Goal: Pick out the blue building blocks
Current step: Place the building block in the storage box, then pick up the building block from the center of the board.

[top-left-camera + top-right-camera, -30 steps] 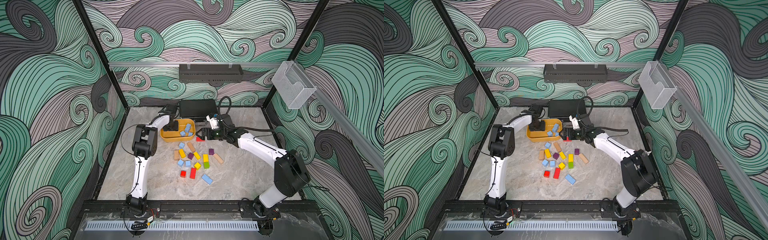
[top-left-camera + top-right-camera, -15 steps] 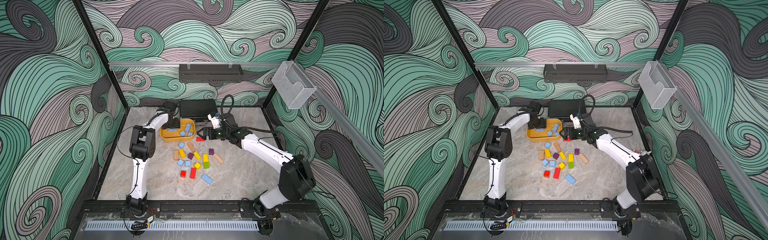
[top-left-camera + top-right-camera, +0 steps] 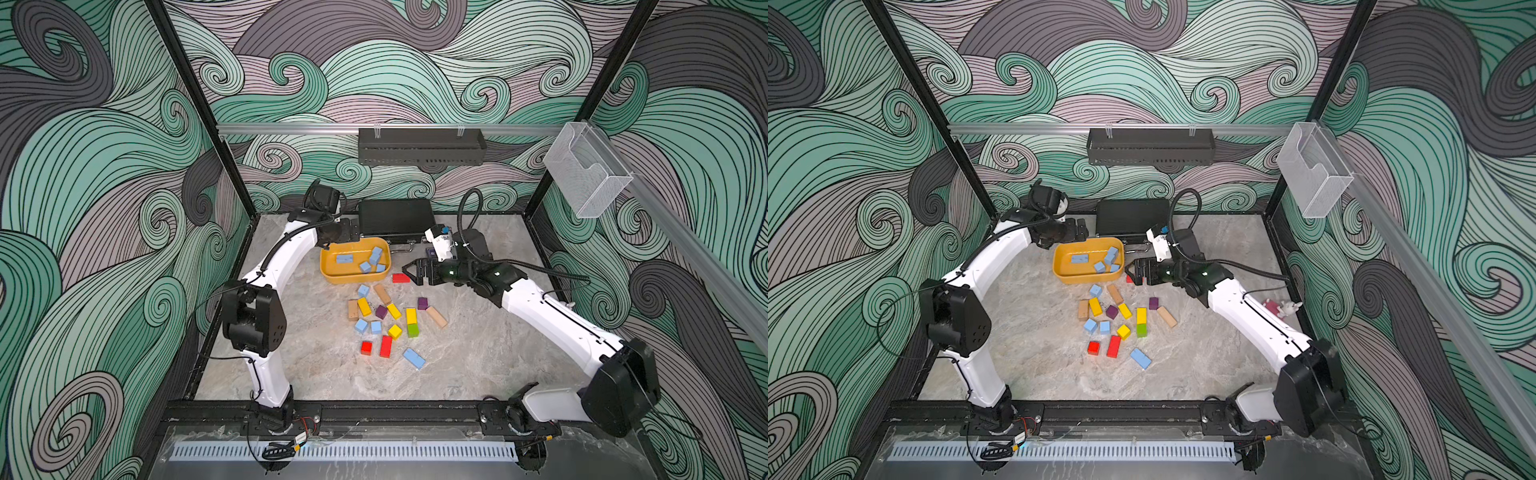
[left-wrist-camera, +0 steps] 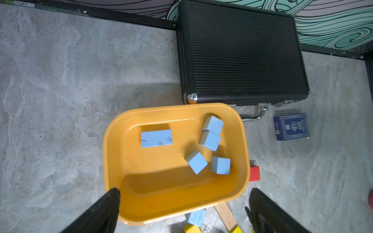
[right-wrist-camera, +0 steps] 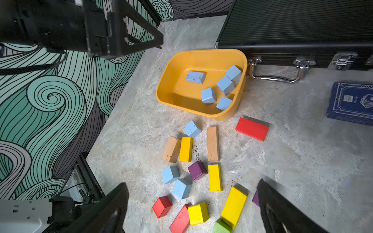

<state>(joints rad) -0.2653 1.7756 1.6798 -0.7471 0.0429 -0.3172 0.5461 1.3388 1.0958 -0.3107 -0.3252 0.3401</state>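
Left gripper [image 4: 184,191] released: fingers spread, nothing between them, raised over the far-left side of the yellow tray [image 4: 107,145]. Right gripper [image 3: 409,274] also spread and empty, just right of the tray, by a flat red block [image 3: 401,278].

The tray holds 5 blue building blocks [image 4: 156,138]: 1 brick, 4 cubes. 4 more sit loose on the marble table [image 3: 478,353] on the tray's near side: 3 cubes, 1 brick, with the brick nearest.

Mixed in with them:
- 4 yellow blocks [image 3: 411,316]
- 3 red in all
- 3 tan blocks [image 3: 436,316]
- 2 purple blocks [image 3: 422,303]
- 1 green block [image 3: 412,330]

1 black case [image 3: 395,218] lies shut just behind the tray. 1 navy card box [image 4: 291,127] lies right of the tray.
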